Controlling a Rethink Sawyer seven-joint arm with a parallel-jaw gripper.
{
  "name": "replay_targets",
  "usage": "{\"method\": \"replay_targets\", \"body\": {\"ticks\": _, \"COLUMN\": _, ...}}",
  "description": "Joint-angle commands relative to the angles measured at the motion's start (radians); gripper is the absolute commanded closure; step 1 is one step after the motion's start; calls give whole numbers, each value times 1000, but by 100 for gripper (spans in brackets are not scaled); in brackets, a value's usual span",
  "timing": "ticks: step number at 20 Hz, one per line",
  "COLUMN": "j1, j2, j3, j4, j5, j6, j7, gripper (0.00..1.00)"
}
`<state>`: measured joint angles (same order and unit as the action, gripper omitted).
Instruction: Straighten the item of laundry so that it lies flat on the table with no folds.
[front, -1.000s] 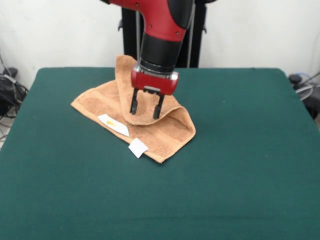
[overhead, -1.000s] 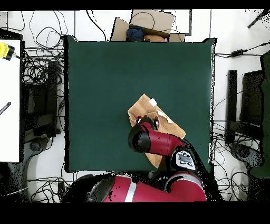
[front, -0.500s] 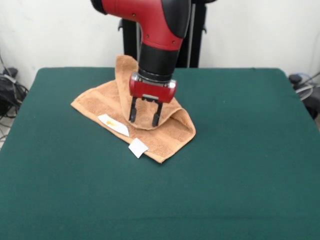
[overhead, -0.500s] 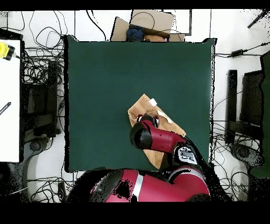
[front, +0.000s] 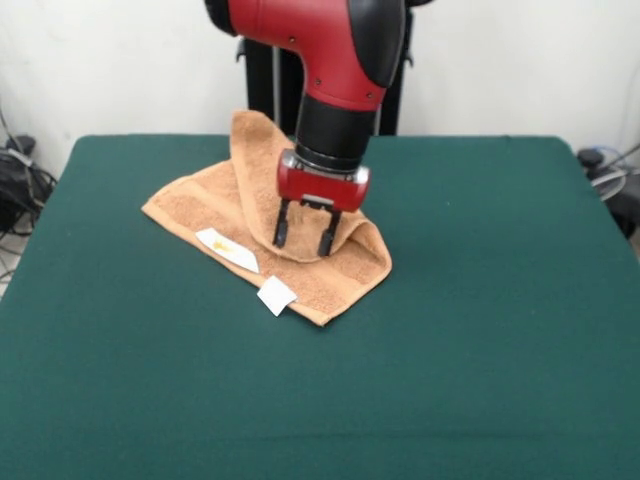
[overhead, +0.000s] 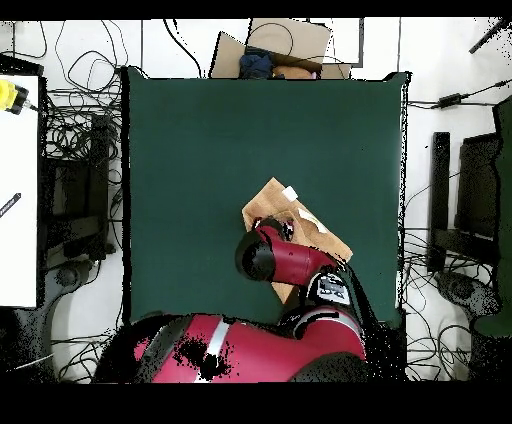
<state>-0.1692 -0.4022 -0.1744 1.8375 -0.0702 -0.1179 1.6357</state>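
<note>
Task far from finished: towel lay left of centre in the front view, upper middle of the table, with a flap doubled over its middle and two white tags along the lower-left edge. Still to be done: flap drawn out and flattened. Gripper hung with fingers spread over the fold's lower rim, gripping nothing. Against half a second before: shifted rightward in frame along the fold; towel unchanged.
</note>
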Motion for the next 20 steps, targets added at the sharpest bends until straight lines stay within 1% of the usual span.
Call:
{"method": "replay_targets", "body": {"ticks": 1, "j1": 50, "j2": 24, "j3": -3, "j4": -54, "j5": 97, "j6": 76, "j7": 203, "gripper": 0}}
{"method": "replay_targets", "body": {"ticks": 4, "j1": 51, "j2": 10, "j3": 1, "j4": -49, "j5": 109, "j6": 94, "j7": 194, "gripper": 0}}
{"method": "replay_targets", "body": {"ticks": 9, "j1": 65, "j2": -35, "j3": -9, "j4": -48, "j5": 125, "j6": 175, "j7": 169, "gripper": 0}}
{"method": "replay_targets", "body": {"ticks": 16, "j1": 90, "j2": -27, "j3": -35, "j4": -73, "j5": 139, "j6": 186, "j7": 170, "gripper": 0}}
{"method": "replay_targets", "body": {"ticks": 20, "j1": 99, "j2": -16, "j3": -42, "j4": -71, "j5": 141, "j6": 160, "j7": 183, "gripper": 0}}
